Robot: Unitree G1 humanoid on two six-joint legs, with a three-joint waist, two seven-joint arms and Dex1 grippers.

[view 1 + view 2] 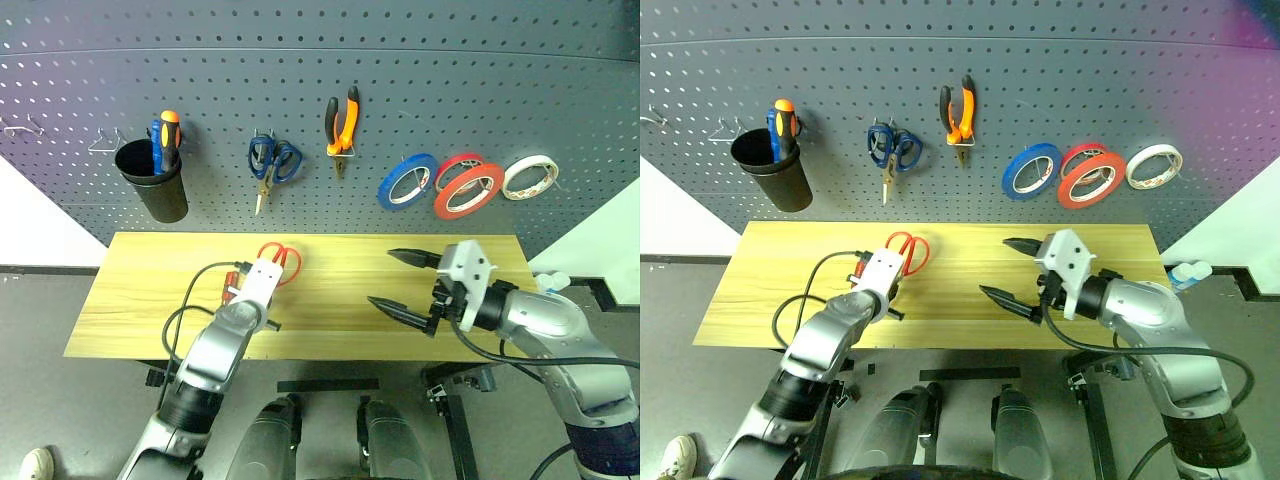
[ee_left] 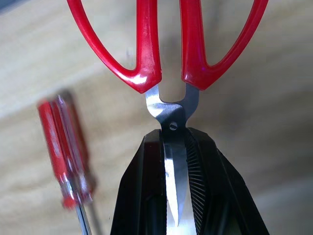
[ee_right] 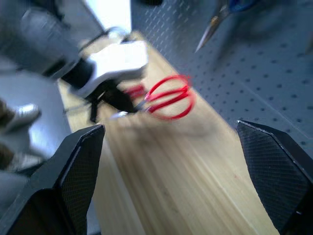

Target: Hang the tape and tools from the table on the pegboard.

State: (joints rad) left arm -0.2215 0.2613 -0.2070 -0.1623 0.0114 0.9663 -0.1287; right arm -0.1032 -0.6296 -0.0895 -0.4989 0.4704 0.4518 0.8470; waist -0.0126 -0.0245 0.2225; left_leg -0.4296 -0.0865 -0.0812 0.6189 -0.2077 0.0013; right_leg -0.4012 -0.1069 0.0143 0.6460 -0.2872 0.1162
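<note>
- Left gripper (image 2: 176, 196) is clamped on the blades of the red scissors (image 1: 280, 262) over the table (image 1: 340, 300).
- Right gripper (image 1: 405, 282) gapes wide, empty.
- Red screwdriver (image 2: 63, 156) lies beside the scissors.

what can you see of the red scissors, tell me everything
The red scissors have two glossy red plastic loop handles and bright steel blades joined by a small pivot screw. The blades are closed together and pinched between the black ribbed fingers of the left gripper, just below the pivot, so the handles stick out past the jaws toward the pegboard. They sit over the left half of the table; whether they rest on the wood or are lifted cannot be told. A red screwdriver lies beside them, apart.
</note>
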